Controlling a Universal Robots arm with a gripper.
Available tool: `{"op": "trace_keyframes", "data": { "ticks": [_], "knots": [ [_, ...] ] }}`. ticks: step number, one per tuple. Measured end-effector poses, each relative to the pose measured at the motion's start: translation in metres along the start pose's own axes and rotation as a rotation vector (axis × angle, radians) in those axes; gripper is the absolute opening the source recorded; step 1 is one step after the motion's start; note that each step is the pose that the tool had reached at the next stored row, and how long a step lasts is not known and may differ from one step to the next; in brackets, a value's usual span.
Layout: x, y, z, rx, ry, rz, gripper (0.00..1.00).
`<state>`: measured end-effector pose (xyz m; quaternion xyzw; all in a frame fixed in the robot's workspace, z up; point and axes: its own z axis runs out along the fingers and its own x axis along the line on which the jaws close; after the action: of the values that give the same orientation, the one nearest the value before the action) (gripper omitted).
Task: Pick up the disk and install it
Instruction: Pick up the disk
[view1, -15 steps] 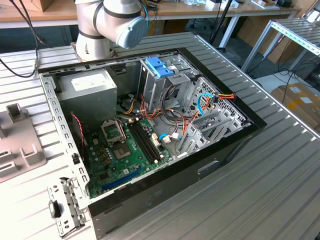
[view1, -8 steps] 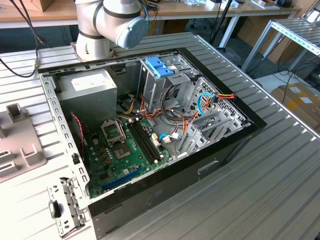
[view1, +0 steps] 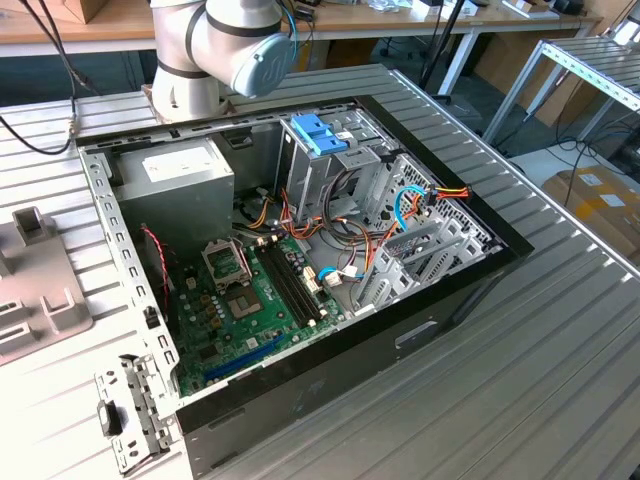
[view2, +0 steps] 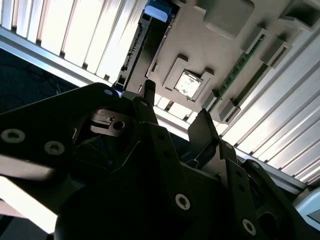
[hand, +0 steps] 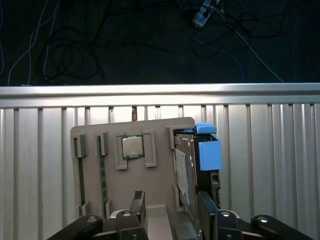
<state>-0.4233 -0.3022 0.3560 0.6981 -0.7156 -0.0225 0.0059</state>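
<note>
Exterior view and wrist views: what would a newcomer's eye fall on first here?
In the exterior view, the open computer case lies on the ribbed metal table, its green motherboard exposed. In the first wrist view, the disk stands on edge in a grey tray, with its light-blue carrier alongside, and the open gripper hangs near it.

Tray posts (hand: 170, 137) close beside the disk (hand: 181, 172)
</note>
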Motion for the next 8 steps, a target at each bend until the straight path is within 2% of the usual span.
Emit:
{"op": "trace_keyframes", "data": {
  "ticks": [8],
  "knots": [
    [-0.0046, 0.002, 0.0004, 0.0, 0.0, 0.0, 0.54]
  ]
}}
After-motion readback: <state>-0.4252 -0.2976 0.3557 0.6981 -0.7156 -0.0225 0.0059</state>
